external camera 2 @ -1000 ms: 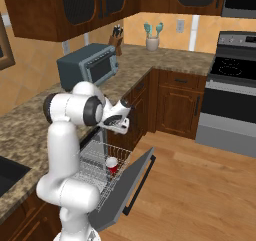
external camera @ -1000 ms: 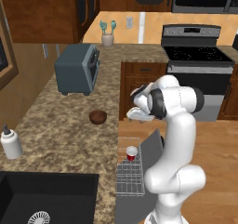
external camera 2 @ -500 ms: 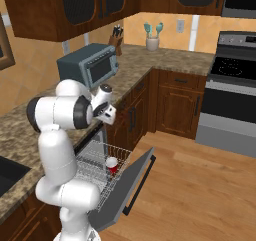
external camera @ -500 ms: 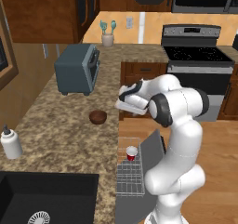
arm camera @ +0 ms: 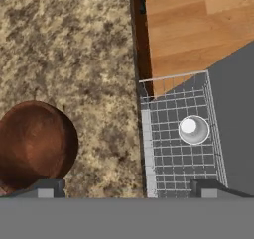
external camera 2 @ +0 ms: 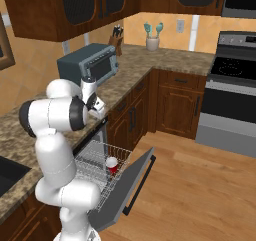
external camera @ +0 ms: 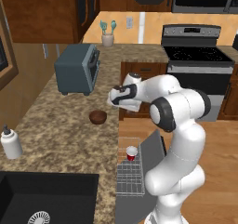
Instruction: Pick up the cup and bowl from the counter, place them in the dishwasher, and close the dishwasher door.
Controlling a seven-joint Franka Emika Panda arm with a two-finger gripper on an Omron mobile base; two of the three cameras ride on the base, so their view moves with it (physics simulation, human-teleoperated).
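Hand view looks straight down: gripper w/ its two dark finger tips set wide apart, nothing between them, hovering over the counter edge. Just by the one tip sits the bowl, round, shallow, smooth dark brown, mouth up, resting on brown speckled granite. Past the counter lip, lower down, the white wire rack of the dishwasher holds the cup, upright, mouth up, white inside, its long axis vertical. Left base view: cup is red, tapered, standing in the rack beside the grey dishwasher door, which is dropped open, flat panel. Bowl lies on the counter near the front edge, gripper above and just right of it. Farther back a boxy grey-blue toaster, then a steel oven w/ black cooktop. White soap bottle stands by the black sink.
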